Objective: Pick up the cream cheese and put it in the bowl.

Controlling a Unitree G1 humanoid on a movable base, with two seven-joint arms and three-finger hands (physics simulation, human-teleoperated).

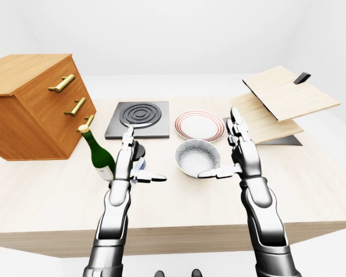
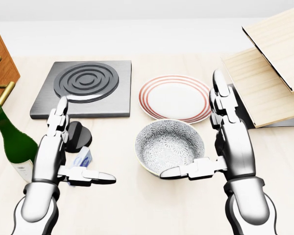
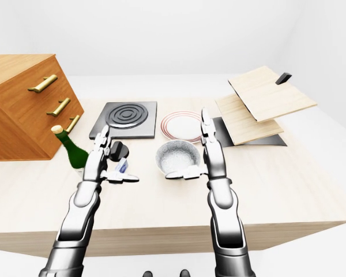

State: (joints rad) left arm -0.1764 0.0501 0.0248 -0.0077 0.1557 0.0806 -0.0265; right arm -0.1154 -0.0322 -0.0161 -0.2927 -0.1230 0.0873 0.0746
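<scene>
The cream cheese [image 2: 84,158] is a small blue and white box lying on the wooden table [image 2: 137,205], left of the bowl. My left hand [image 2: 86,141] is open, with its fingers [image 2: 59,117] upright and its thumb stretched across just below the box, hiding part of it. The patterned grey bowl [image 2: 170,145] stands at the table's middle, empty. My right hand [image 2: 190,123] is open at the bowl's right side, thumb reaching over its lower rim and holding nothing.
A black knob [image 2: 79,134] sits just above the box, and a green wine bottle [image 2: 12,142] stands at the left. Above are a dark stove plate [image 2: 85,85] and a striped plate [image 2: 175,96]. Wooden drawers [image 1: 34,104] at left, slanted boards [image 2: 269,68] at right.
</scene>
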